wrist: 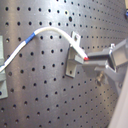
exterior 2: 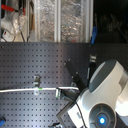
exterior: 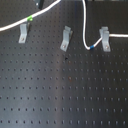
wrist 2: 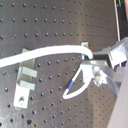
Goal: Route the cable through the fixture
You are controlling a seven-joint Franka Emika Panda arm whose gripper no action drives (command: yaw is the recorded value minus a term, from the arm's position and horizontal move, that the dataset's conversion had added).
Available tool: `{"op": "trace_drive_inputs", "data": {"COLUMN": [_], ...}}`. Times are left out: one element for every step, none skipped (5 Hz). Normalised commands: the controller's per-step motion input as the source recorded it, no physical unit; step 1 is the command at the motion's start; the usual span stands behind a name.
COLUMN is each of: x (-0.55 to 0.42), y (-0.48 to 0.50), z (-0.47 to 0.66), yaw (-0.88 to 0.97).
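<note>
Cable (exterior: 85, 27): white cord on the perforated board (exterior: 60, 95), its blue band (exterior: 92, 48) beside a metal clip (exterior: 105, 39).
Claw (wrist: 88, 59): closed partway along the cable.

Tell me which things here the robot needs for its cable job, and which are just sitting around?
Needed: the white cable, the three metal clips on the black pegboard, and the gripper shut partway along the cable.

Just around: the shelf clutter behind the board in the second exterior view.
</note>
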Motion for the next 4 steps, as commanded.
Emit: {"op": "trace_drive_inputs", "data": {"x": [0.026, -0.199, -0.120, -0.151], "y": [0.019, 0.493, 0.361, 0.308], "z": [0.00, 0.29, 0.34, 0.30], "yaw": [0.00, -0.30, -0.58, -0.62]}}
